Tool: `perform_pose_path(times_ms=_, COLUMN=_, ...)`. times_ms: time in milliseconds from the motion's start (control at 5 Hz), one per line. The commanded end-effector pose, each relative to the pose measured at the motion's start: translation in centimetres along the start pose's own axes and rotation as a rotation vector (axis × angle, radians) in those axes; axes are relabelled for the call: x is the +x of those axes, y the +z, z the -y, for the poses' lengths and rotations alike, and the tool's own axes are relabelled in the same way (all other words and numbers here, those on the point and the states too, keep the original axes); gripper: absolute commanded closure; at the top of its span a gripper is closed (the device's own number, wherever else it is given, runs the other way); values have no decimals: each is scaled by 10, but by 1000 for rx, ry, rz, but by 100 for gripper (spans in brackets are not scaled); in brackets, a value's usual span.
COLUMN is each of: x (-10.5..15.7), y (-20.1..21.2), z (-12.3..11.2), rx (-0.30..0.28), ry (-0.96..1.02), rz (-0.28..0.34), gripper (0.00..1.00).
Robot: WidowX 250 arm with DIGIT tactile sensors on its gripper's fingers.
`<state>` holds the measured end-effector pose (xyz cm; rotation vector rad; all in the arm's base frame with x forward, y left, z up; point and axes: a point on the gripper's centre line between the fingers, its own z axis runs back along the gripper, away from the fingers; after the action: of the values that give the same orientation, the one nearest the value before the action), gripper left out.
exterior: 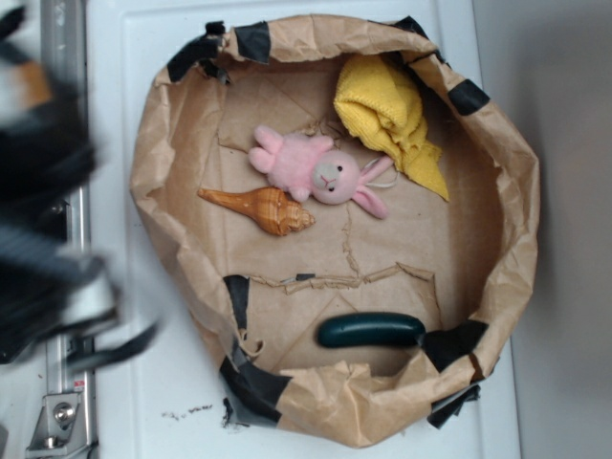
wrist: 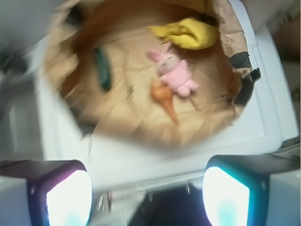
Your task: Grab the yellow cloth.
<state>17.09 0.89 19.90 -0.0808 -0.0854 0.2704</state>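
Materials and finishes in the crumpled brown paper bin

The bright yellow terry cloth (exterior: 387, 113) is seen as soft, nubby, matt fabric. The low-walled bin of crumpled brown kraft paper (exterior: 163, 143) is creased and matt, torn along its floor, and patched with strips of black tape (exterior: 254, 40) of slight sheen. The pink plush bunny (exterior: 316, 170) is shown as fuzzy fabric. The orange-brown spiral seashell (exterior: 263, 208) looks ridged and faintly glossy. The dark green cucumber-shaped piece (exterior: 371, 330) is rendered smooth and shiny, like plastic. The white surface (exterior: 124, 402) beneath appears smooth.
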Motion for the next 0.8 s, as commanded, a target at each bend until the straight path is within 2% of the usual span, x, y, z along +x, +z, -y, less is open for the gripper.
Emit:
perform_pose_path(times_ms=0, x=74, y=-40, z=4, rx=-91, ry=154, rz=173, gripper=0)
perform_pose_path(times_ms=200, x=105, y=-71, z=8, rx=-62, ry=165, rz=306, gripper=0)
perform_pose_path(times_ms=400, x=121, y=-99, z=0, rx=19, ry=176, rz=323, gripper=0)
perform_pose_path(times_ms=600, x=135, y=-124, z=-17, rx=16, ry=263, rz=305, gripper=0)
